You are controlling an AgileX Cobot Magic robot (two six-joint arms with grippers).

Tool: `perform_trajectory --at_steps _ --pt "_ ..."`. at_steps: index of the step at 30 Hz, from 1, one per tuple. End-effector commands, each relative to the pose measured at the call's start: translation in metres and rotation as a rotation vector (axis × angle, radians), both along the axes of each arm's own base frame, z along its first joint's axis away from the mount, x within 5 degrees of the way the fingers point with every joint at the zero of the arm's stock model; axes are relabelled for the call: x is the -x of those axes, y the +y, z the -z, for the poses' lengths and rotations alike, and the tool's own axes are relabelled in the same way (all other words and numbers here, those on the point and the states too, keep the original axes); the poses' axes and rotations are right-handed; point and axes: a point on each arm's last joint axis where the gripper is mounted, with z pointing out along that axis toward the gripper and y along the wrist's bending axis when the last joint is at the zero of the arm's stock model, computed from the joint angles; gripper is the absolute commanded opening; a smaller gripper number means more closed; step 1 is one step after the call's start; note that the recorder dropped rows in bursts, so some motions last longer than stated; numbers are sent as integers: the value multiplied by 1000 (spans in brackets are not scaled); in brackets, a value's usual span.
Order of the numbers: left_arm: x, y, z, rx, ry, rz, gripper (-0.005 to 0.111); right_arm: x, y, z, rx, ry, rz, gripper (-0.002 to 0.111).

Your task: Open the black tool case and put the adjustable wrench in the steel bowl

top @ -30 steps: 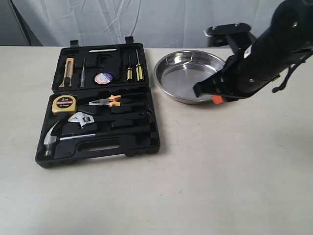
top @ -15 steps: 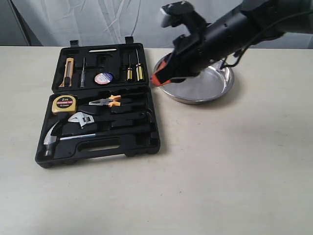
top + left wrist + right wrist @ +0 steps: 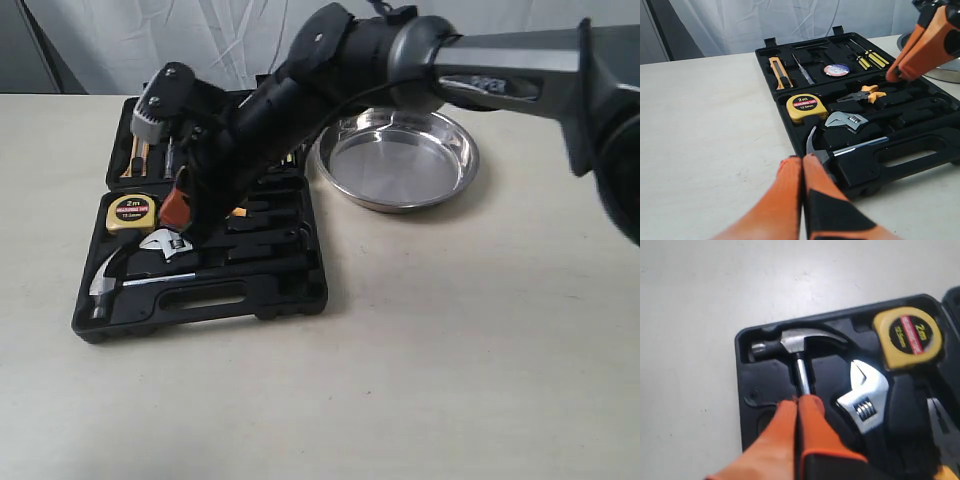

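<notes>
The black tool case lies open on the left of the table, lid flat at the back. The adjustable wrench rests in its recess between the tape measure and the hammer, silver head showing. My right gripper reaches across over the case, shut and empty, tips high above the hammer shaft beside the wrench head. The steel bowl stands empty to the right of the case. My left gripper is shut and empty above the table in front of the case; the wrench lies beyond it.
The case also holds a yellow tape measure, a hammer, orange-handled pliers, a utility knife, screwdrivers and a tape roll. Bare table extends in front and to the right.
My right arm has swung left from over the bowl, across the case lid, and come over the wrench and hammer. The bowl is now uncovered. Tools and case have not moved.
</notes>
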Motion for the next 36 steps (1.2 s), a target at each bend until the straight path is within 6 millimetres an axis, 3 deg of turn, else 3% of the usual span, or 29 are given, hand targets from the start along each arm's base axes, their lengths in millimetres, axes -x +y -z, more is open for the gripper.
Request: perform_trajectory --at_steps 1,5,10,15,22,27,31,36 --pt "0 0 0 2 -12 4 0 8 30 6 2 -53 -76 -1" --pt "0 0 0 2 -12 4 0 6 50 12 -7 -166 -40 -1" --pt "0 0 0 2 -12 4 0 -13 64 3 -112 -379 206 -1" --pt "0 0 0 2 -12 4 0 -34 60 -12 -229 -496 478 -1" --pt "0 0 0 2 -12 4 0 -46 52 -20 -266 -588 585 -1" --pt "0 0 0 2 -12 4 0 -58 41 -29 -316 -644 757 -1" --pt "0 0 0 2 -12 4 0 -63 30 -23 -234 -612 893 -1" --pt "0 0 0 2 -12 4 0 -61 11 -7 60 -671 1015 -1"
